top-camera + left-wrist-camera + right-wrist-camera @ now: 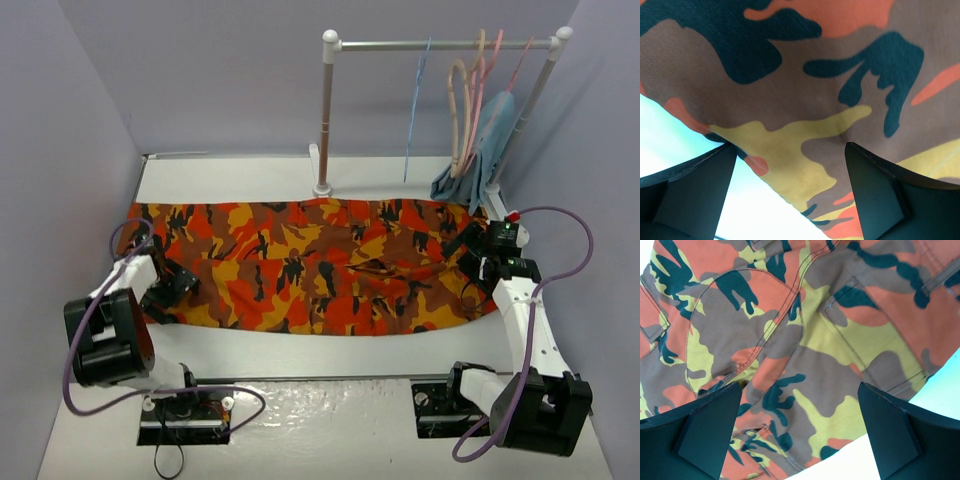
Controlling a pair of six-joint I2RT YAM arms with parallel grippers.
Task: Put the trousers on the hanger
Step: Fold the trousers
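Observation:
The camouflage trousers (320,270) lie flat across the table, waist to the right, leg ends to the left. My left gripper (176,285) is open at the near-left leg end; in the left wrist view (790,147) the cloth's near edge (790,165) runs between its fingers (695,195). My right gripper (468,250) is open just over the waist end; the right wrist view (800,385) shows the trousers' seat and pockets (790,340) between its fingers (890,430). The light-blue wire hanger (414,100) hangs on the rail at the back, away from both grippers.
A white-posted clothes rack (325,110) stands at the back. On its rail hang a tan wooden hanger (458,110), a pink hanger (480,90) and a teal-blue cloth (485,145). Purple walls close in left, right and back.

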